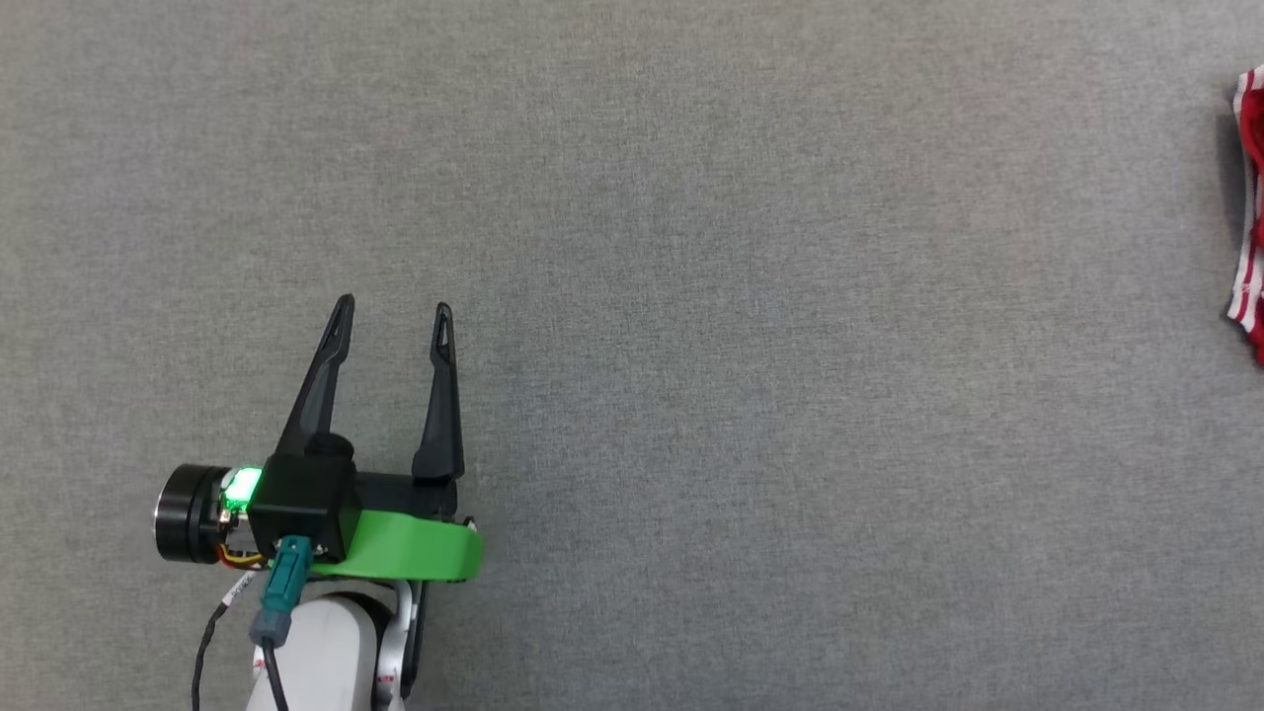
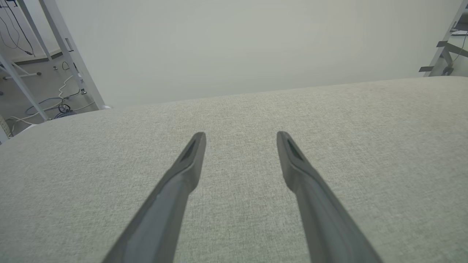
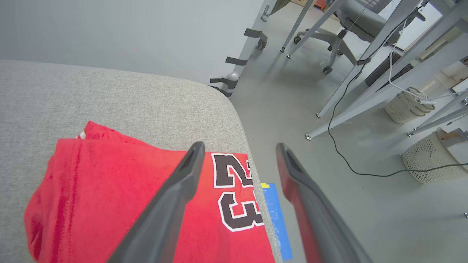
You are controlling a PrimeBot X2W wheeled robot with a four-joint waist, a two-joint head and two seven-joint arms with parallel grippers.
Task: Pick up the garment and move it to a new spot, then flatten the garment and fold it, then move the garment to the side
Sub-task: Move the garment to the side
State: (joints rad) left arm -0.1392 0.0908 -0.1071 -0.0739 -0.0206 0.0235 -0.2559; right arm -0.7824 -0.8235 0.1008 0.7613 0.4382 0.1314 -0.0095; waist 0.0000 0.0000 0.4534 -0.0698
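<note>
The garment [image 3: 109,197], a folded red jersey with black white-outlined "23" lettering, lies at the right edge of the grey padded table [image 3: 91,98]. In the head view a sliver of the garment [image 1: 1252,197] with red-and-white striped trim shows at the far right edge. My right gripper [image 3: 237,146] hovers above the garment's edge, jaws open, nothing between the fingers. My left gripper [image 1: 393,306] rests open over bare table at the lower left, far from the garment; in its wrist view the left gripper [image 2: 241,135] points across empty fabric.
Beyond the table's rounded corner lies grey floor with metal desk legs [image 3: 351,91], an office chair [image 3: 329,29], cables, white mesh baskets [image 3: 435,160] and a blue strip [image 3: 278,219] on the floor. Frame legs and cables [image 2: 55,73] stand off the table's left side.
</note>
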